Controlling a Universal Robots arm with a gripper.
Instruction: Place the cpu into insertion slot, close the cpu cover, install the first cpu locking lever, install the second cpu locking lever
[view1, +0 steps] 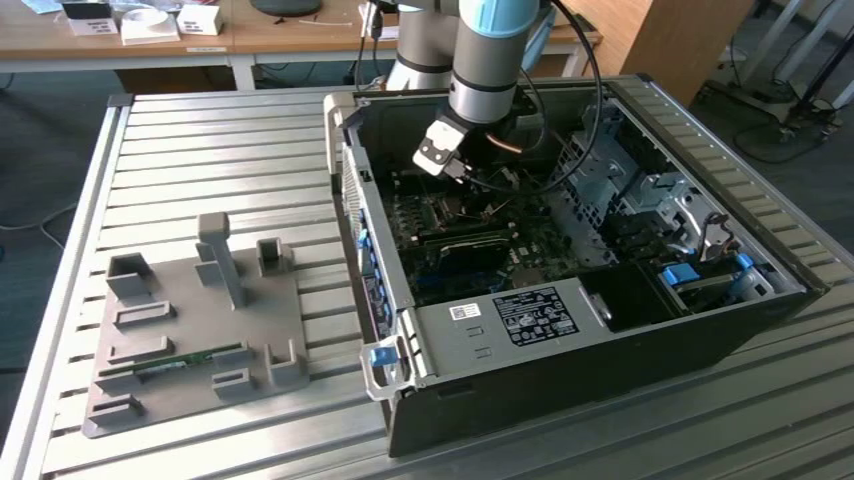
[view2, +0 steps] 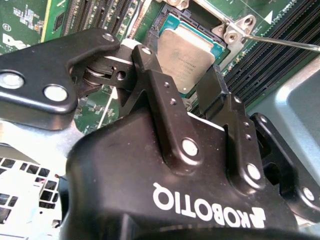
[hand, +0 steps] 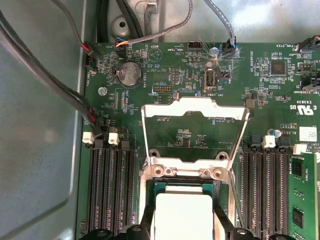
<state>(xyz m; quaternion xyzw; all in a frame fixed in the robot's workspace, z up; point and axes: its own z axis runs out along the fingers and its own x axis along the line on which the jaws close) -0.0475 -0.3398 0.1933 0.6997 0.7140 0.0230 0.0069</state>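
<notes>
Silver metal marks the chip (hand: 183, 215), and you have it between the claw (view2: 179, 70) fingers (view2: 160, 95), which look clamped on its two opposite edges in both wrist views. It sits directly over the socket (hand: 186, 173) on the green board, at or just above its seat; I cannot tell whether it is fully down. The cover (hand: 195, 105) stands swung open beyond the socket, its square cut-out showing bare board behind. In the exterior view the arm reaches down into the open computer case (view1: 747, 300). The main danger, as I judge it, is a tilted or slightly offset chip: if one corner rides on the socket rim, pressing down could bend the contacts below. Letting go unevenly could drag the chip sideways out of its seat. The fingers are also close to the memory slots (hand: 110, 190) and the thin lever rod (view2: 280, 43), so a sideways move could snag either.
</notes>
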